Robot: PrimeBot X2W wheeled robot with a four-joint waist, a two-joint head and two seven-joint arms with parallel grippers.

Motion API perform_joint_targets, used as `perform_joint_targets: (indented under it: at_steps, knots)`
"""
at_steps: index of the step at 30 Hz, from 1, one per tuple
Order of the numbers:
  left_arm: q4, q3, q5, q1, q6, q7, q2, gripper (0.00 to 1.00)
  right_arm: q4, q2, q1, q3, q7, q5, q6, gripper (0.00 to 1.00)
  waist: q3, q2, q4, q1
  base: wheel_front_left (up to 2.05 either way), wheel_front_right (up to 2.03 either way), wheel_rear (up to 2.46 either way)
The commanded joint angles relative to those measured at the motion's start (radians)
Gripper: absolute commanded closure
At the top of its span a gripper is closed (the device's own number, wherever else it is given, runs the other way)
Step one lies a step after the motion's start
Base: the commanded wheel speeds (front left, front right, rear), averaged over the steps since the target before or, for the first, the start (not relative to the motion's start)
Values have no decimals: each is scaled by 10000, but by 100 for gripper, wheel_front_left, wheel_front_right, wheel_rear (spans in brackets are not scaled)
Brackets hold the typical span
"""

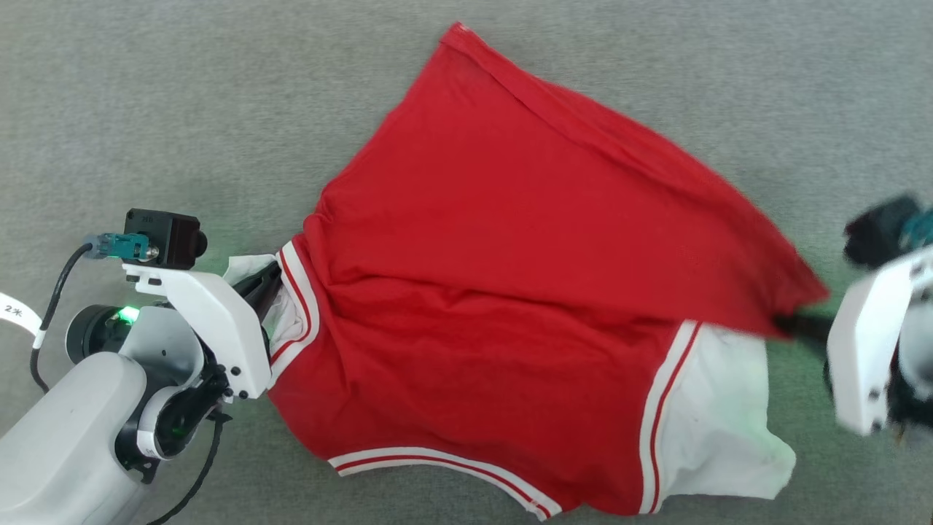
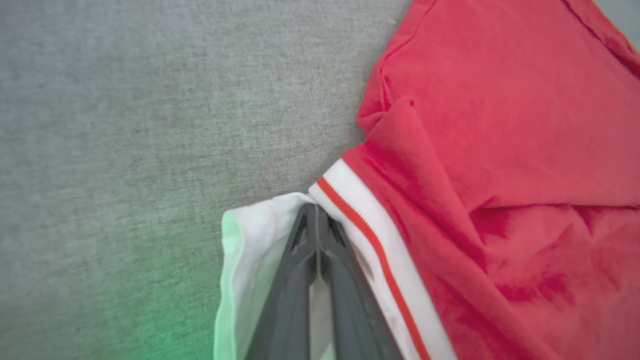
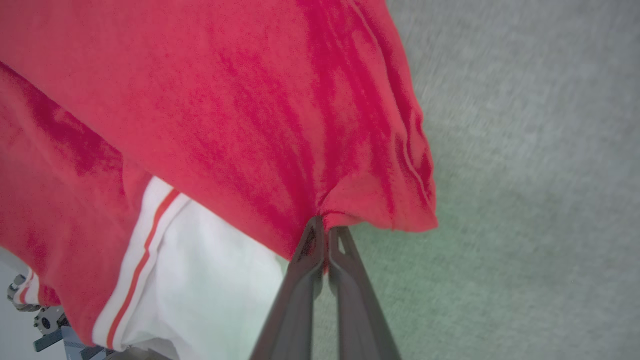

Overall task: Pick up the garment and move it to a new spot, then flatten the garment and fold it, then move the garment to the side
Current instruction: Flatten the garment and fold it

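The big grey mat [image 1: 146, 87] lies under it all. The red garment [image 1: 496, 292] lies spread on it, a bit rumpled, between the two arms. The left arm [image 1: 80, 408] comes in low from the side, bent at the wrist. The left gripper [image 2: 316, 212] is pinched tight on white cloth beside a striped trim. The right gripper [image 3: 325, 235] is pinched tight on a red hem corner [image 3: 380, 205].

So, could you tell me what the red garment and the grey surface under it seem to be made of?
The garment: soft matte knit, likely cotton jersey; it creases and drapes limply. The grey surface: looks like short-pile carpet or felt, matte, with speckled texture.
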Motion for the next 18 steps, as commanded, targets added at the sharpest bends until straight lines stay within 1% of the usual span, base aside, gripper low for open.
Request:
perform_joint_targets:
  at_steps: [1, 3, 5, 7, 8, 9, 10, 11, 12, 13, 14, 16, 18]
  knots:
    - [35, -146, 12, -41, 10, 149, -90, 100, -241, 163, 425, -116, 23, -108, -2, 100, -16, 0, -136, 0, 0, 0, 0]
    - [32, -166, 20, -58, 22, 180, -92, 100, -460, 493, 1115, -380, -102, -255, -2, 100, -18, 0, -192, 0, 0, 0, 0]
    - [49, -208, 19, -64, -26, 228, -114, 100, -416, 851, 1657, -524, -327, -400, -2, 100, -34, 0, -220, 0, 0, 0, 0]
    - [101, -219, 3, -60, -47, 224, -135, 100, -58, 1081, 2002, -491, -707, -664, -2, 100, -57, 0, -237, 0, 0, 0, 0]
    - [132, -228, -8, -58, -56, 214, -159, 100, 297, 1310, 2083, -505, -942, -668, -3, 100, -70, 0, -244, 0, 0, 0, 0]
    - [162, -251, -28, -48, -74, 220, -188, 100, 650, 1369, 2116, -374, -1187, -734, -3, 100, -91, 0, -240, 0, 0, 0, 0]
    - [185, -263, -50, -48, -102, 227, -210, 100, 964, 1350, 2047, -265, -1576, -916, -3, 90, -101, 0, -229, 0, 0, 0, 0]
    - [222, -272, -69, -50, -117, 225, -231, 100, 1350, 1343, 1982, -252, -1943, -1051, -40, 63, -118, 0, -211, 0, 0, 0, 0]
    - [254, -283, -88, -45, -148, 222, -247, 100, 1670, 1272, 1966, -174, -2196, -1120, -48, 38, -142, 0, -190, 0, 0, 0, 0]
    - [254, -283, -88, -45, -148, 222, -247, 100, 1670, 1272, 1966, -174, -2196, -1120, -48, 38, -142, 0, -190, 0, 0, 0, 0]
    - [281, -288, -114, -31, -159, 214, -261, 100, 1927, 1217, 1885, -125, -2431, -1203, -53, 0, -167, 0, -167, 0, 0, 0, 0]
    - [320, -290, -141, 27, -184, 187, -254, 100, 2107, 1153, 1784, -145, -2680, -1139, -76, 0, -239, 0, -128, 0, 0, 0, 0]
    - [350, -265, -179, 106, -179, 117, -244, 100, 1823, 910, 1819, -134, -2690, -1058, -76, 0, -322, 0, -81, 0, 0, 0, 0]
